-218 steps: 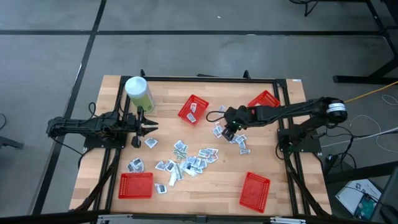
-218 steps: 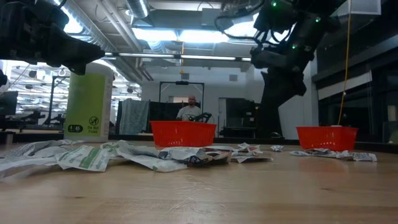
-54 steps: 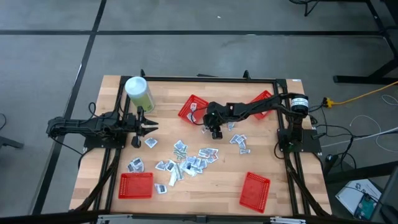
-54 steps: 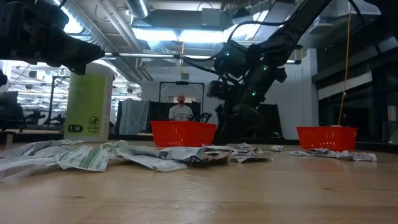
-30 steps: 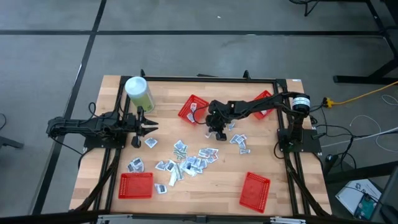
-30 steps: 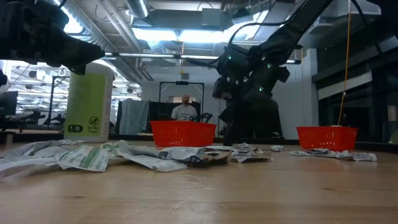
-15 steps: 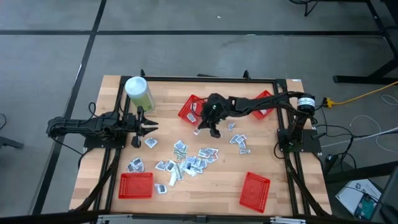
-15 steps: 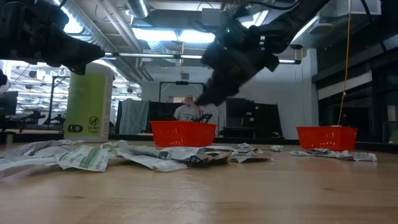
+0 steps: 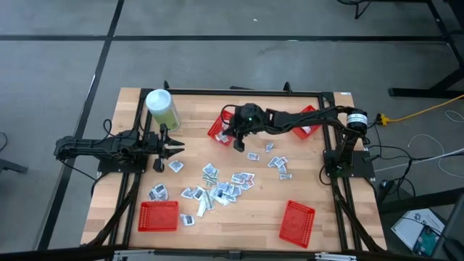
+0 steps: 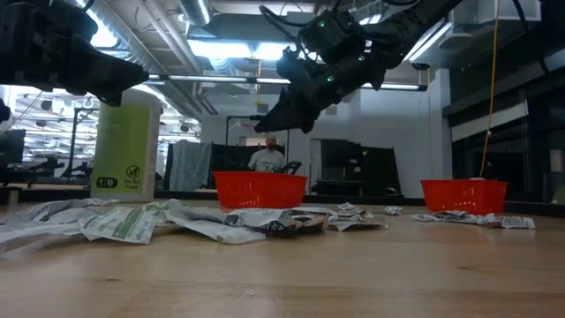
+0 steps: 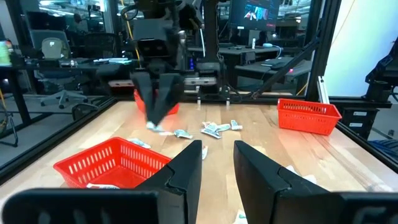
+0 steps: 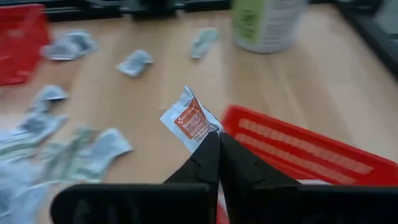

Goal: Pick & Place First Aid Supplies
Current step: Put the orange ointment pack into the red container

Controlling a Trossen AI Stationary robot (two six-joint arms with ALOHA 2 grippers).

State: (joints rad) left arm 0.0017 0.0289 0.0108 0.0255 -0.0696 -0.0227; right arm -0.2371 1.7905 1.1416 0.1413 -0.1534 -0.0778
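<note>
Now my right gripper (image 12: 214, 138) pinches a packet (image 12: 190, 126) by one corner, long axis pointing outward beyond the fingertips, over a basket (image 12: 298, 151).

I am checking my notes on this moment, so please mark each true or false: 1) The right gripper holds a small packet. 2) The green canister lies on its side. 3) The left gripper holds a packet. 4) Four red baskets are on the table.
1) True: the right gripper is shut on a small white packet with an orange mark, above the red basket at the far middle.
2) False: the green canister stands upright near the far left corner.
3) False: the left gripper is open and empty at the left side.
4) True: the others are at far right, near left and near right.
</note>
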